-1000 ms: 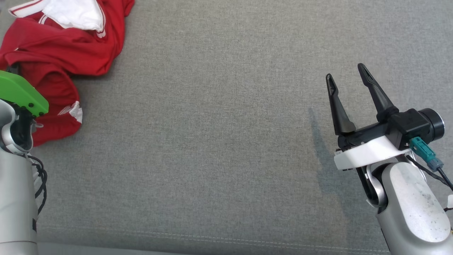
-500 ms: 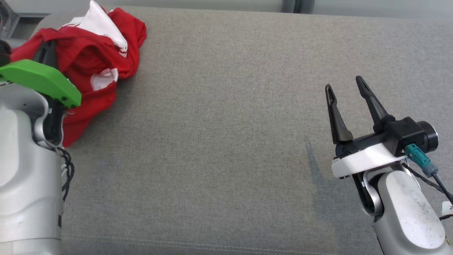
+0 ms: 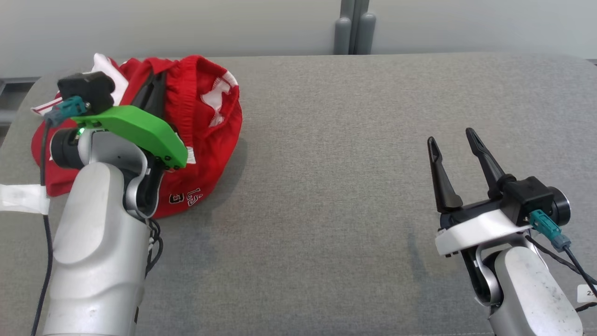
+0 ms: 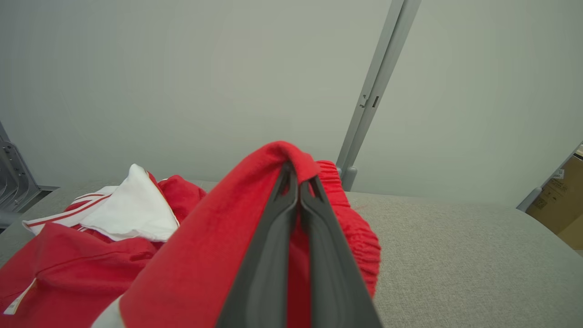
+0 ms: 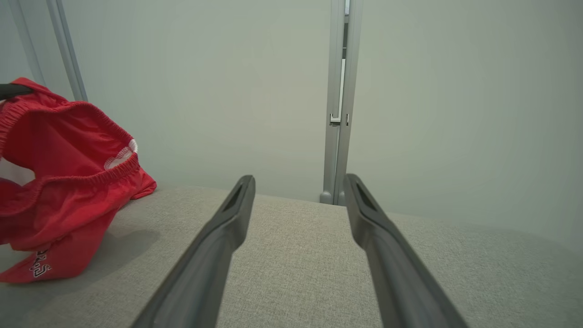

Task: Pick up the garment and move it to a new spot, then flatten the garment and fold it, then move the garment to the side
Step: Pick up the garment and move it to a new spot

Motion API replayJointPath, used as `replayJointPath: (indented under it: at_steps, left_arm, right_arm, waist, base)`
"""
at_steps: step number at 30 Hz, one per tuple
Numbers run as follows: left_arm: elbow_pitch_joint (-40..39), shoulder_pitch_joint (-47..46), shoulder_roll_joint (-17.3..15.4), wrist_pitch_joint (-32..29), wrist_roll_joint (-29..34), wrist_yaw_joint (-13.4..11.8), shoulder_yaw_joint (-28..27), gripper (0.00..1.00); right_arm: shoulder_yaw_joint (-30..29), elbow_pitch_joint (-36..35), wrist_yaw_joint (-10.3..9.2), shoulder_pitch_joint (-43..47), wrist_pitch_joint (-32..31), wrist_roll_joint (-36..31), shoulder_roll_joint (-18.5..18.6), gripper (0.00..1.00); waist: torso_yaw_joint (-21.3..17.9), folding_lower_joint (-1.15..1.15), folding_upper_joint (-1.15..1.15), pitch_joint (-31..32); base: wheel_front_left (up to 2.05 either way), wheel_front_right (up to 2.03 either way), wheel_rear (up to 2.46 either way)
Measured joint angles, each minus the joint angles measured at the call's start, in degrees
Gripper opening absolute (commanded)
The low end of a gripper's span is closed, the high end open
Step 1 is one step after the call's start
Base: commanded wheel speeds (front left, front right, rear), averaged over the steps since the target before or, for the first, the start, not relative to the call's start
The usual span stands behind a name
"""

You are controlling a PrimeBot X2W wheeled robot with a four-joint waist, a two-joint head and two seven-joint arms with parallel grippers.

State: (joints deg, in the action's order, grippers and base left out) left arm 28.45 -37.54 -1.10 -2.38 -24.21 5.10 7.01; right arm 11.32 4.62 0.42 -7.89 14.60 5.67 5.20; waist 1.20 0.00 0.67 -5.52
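Since a second ago, our view has tilted up and our left gripper (image 4: 298, 184) has hoisted the garment (image 3: 214, 135). We count one pale wall (image 3: 186, 28), one grey cushioned surface (image 3: 326, 177), one red garment at ten o'clock, a fold clamped between our raised left jaws. Our right gripper (image 3: 450, 136), at four o'clock, hovers with jaws apart, empty.

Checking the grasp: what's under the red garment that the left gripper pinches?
The grey cushion, on which the lower folds of the red garment rest. The left gripper, shut, holds one fold raised. The cushion beneath the heap is covered.
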Motion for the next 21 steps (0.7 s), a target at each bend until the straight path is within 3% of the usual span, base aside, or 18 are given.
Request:
replayJointPath:
  at_steps: [12,21]
  left_arm:
    - [-0.89,3.45,0.03,0.43,-0.92,0.25,6.49,0.0]
    - [-0.42,7.39,-0.08,2.54,-1.69,-1.89,10.31,0.0]
  right_arm:
    - [1.51,0.01,0.07,1.37,0.0,0.02,-0.85,1.0]
    - [2.33,-0.12,0.25,1.37,0.0,0.44,-1.26,1.0]
  waist:
    - [-6.87,0.0,0.0,1.78]
    - [-12.4,0.0,0.0,1.54]
  base:
    - [0.0,0.0,0.0]
    - [0.0,0.0,0.0]
